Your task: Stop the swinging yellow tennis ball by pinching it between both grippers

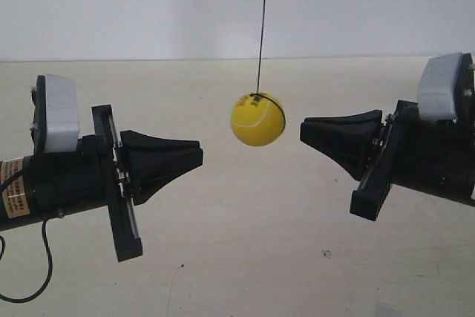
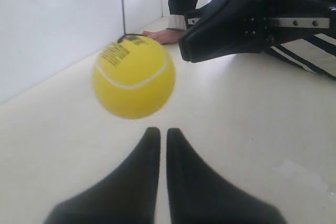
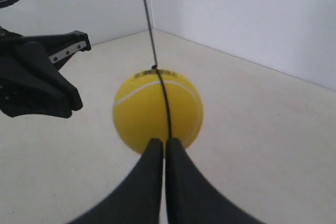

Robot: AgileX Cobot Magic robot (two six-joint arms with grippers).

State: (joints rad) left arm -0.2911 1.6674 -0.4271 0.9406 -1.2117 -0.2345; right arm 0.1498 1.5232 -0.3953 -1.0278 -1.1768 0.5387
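Observation:
The yellow tennis ball (image 1: 257,119) hangs on a thin black string (image 1: 262,27) above the table, between two tapered black tips. My left gripper (image 1: 199,155) is the arm at the exterior view's left. It is shut and empty, a clear gap short of the ball. From the other side my right gripper (image 1: 304,133) points at the ball, shut, with its tip close to it. In the left wrist view the ball (image 2: 134,77) floats just beyond my left gripper (image 2: 159,131). In the right wrist view the ball (image 3: 152,108) sits right at my right gripper (image 3: 165,141); contact is unclear.
The pale table (image 1: 245,257) runs back to a white wall (image 1: 133,5). A person's hand and dark sleeve (image 2: 165,35) rest on the table beyond the ball. A black cable (image 1: 30,287) loops under the arm at the exterior view's left.

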